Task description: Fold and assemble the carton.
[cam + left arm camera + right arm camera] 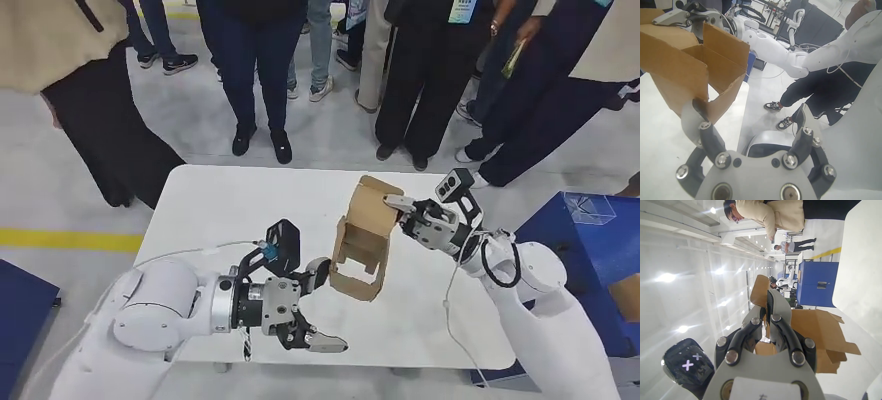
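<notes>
The carton hangs half-formed above the middle of the white table, flaps loose. The right gripper is pinched tight on its top flap. The left gripper is spread wide beside it. One finger touches the lower corner, gripping nothing.

White table, rounded corners. 1 brown carton near its middle, open, flaps loose; held above the tabletop.
</notes>
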You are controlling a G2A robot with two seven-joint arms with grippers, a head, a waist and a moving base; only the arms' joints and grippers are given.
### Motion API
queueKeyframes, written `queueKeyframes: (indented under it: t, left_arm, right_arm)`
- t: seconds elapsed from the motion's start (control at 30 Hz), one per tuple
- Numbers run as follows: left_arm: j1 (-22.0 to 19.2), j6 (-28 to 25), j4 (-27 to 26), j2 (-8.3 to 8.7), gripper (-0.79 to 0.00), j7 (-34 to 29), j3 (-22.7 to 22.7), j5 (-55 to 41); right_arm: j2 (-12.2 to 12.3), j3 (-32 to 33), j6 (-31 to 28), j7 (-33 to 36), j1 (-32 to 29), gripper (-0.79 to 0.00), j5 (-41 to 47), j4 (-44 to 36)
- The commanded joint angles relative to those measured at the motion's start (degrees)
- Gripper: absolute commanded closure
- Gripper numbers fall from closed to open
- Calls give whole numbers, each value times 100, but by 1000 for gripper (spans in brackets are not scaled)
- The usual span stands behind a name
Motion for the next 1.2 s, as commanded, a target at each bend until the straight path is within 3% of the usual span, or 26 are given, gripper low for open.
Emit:
queueKeyframes:
  t: [0.0,0.17,0.27,0.43,0.6,0.8,1.17]
  left_arm:
    - [141,-225,-70,-4,-785,611,-131,428]
    - [606,-753,-244,-19,-785,2120,-521,2336]
    - [929,-700,-263,-49,-785,3253,-655,3964]
    - [1302,141,34,-112,-785,5059,-376,6530]
    - [1291,965,283,-168,-785,6191,36,7983]
    - [1147,1389,365,-235,-785,6619,247,8207]
    - [956,1389,156,-296,-785,6719,292,8070]
  right_arm:
    - [-39,29,199,-250,56,0,690,141]
    - [-138,20,1096,-781,279,0,2367,537]
    - [-182,-58,1580,-1013,365,0,3031,679]
    - [-255,-225,2166,-1388,413,0,3976,776]
    - [-308,-363,2503,-1693,407,0,4578,803]
    - [-345,-452,2673,-1923,366,0,4781,764]
    - [-389,-491,2738,-2041,234,0,4803,674]
